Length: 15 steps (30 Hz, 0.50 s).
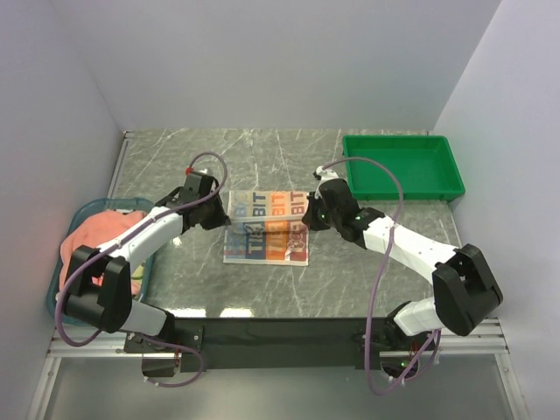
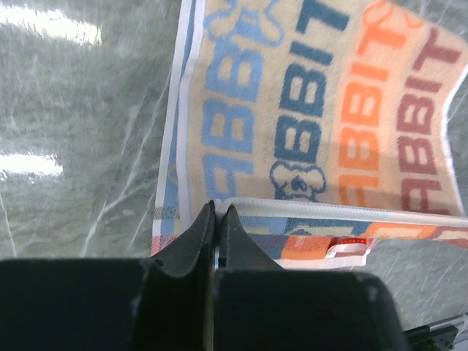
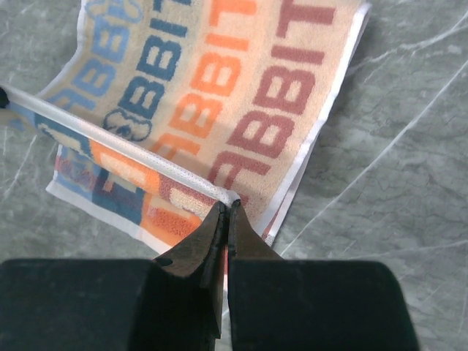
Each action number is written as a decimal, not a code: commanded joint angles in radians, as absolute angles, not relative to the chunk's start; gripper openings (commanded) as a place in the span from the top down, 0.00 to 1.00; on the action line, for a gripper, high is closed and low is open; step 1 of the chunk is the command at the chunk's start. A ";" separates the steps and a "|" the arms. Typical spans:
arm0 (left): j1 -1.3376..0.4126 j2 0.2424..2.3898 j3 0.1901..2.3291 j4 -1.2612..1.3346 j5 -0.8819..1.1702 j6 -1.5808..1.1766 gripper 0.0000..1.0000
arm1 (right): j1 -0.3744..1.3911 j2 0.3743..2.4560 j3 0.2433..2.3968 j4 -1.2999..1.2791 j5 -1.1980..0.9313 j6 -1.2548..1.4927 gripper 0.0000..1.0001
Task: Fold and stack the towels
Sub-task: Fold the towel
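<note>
- Towel lies partly folded, raised hem running left to right.
- Left gripper pinches the hem's left end.
- Right gripper pinches its right end.

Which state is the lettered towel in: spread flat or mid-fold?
Mid-fold. The left fingers and right fingers pinch the white hem of the towel over a second layer showing beneath.
</note>
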<state>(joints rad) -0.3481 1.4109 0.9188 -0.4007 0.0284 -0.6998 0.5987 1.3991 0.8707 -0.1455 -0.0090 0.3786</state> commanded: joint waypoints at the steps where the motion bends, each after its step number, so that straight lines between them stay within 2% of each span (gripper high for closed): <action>1: -0.322 1.396 0.856 -0.437 -0.092 -0.690 0.99 | 0.580 1.368 0.816 -0.198 0.112 0.382 1.00; 9: -0.330 1.466 0.767 -0.367 -0.074 -0.736 0.99 | 0.580 1.425 0.690 -0.104 0.051 0.482 1.00; 15: -0.331 1.483 0.759 -0.367 -0.081 -0.750 0.97 | 0.580 1.476 0.684 -0.106 0.046 0.488 1.00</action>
<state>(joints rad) -0.3599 1.4879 0.7731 -0.3180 0.0788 -0.7681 0.6037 1.4662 0.7033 -0.0399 -0.0746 0.5011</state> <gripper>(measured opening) 0.035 0.019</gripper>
